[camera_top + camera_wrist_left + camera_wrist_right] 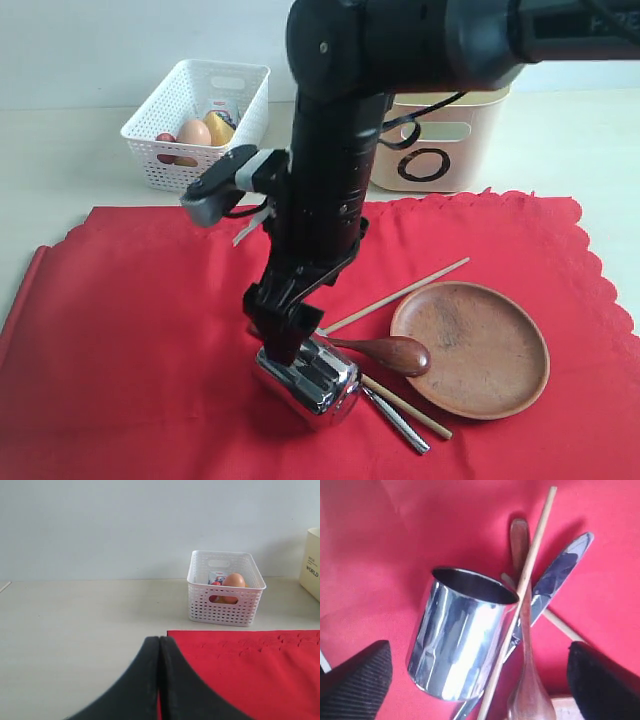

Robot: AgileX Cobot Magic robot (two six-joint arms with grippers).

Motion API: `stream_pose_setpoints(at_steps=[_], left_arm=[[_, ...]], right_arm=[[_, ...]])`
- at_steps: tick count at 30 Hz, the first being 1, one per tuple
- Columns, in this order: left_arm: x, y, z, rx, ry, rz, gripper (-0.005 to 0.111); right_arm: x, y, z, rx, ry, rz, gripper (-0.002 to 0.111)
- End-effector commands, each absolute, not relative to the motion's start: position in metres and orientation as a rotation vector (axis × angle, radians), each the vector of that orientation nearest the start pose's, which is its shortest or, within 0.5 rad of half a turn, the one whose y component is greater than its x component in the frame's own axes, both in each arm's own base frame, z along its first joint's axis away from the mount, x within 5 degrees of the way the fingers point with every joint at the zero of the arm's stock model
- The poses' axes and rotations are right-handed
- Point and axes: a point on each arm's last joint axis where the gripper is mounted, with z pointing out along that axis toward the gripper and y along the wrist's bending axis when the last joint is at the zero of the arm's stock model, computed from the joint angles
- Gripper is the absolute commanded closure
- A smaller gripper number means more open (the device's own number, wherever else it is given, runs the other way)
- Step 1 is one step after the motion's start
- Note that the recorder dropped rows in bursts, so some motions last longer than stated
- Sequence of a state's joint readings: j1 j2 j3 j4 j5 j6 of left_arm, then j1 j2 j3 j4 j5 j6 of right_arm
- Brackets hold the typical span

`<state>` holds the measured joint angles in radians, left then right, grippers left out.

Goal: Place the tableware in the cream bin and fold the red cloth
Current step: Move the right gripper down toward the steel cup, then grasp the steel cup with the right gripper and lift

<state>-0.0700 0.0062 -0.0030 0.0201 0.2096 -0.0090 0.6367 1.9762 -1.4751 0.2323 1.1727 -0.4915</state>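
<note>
right gripper: wide, empty, astride steel cup | cup, lower centre: light, stiff, slick, likely to roll | you grip mid-wall, clear of chopstick | left gripper: closed, empty

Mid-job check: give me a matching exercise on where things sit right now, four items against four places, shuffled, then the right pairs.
Items
1. steel cup
2. brown plate
3. egg
4. cream bin

Places
a. inside the white lattice basket
b. lying on its side on the red cloth
c. flat and right way up on the cloth
d. standing beyond the cloth's far edge

Pairs: 1-b, 2-c, 3-a, 4-d
</note>
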Motion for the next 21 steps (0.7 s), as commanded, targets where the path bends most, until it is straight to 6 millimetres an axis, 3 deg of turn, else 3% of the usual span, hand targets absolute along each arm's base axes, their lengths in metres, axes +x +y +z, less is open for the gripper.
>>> stream_pose_setpoints(at_steps=[1, 11, 21], left_arm=[[0.056, -0.003, 0.194, 0.068, 1.690, -0.037, 0.107], [0.056, -0.003, 0.194, 0.068, 1.690, -0.037, 0.107], [0.056, -0.003, 0.194, 0.068, 1.690, -0.037, 0.107]], right_arm=[[0.292, 0.257, 0.178, -1.609, 2.759, 0.297, 0.009], [0.293, 0.264, 0.139, -1.690, 2.813, 0.310, 0.006], [0.293, 0.265, 0.131, -1.695, 2.817, 0.319, 0.006]])
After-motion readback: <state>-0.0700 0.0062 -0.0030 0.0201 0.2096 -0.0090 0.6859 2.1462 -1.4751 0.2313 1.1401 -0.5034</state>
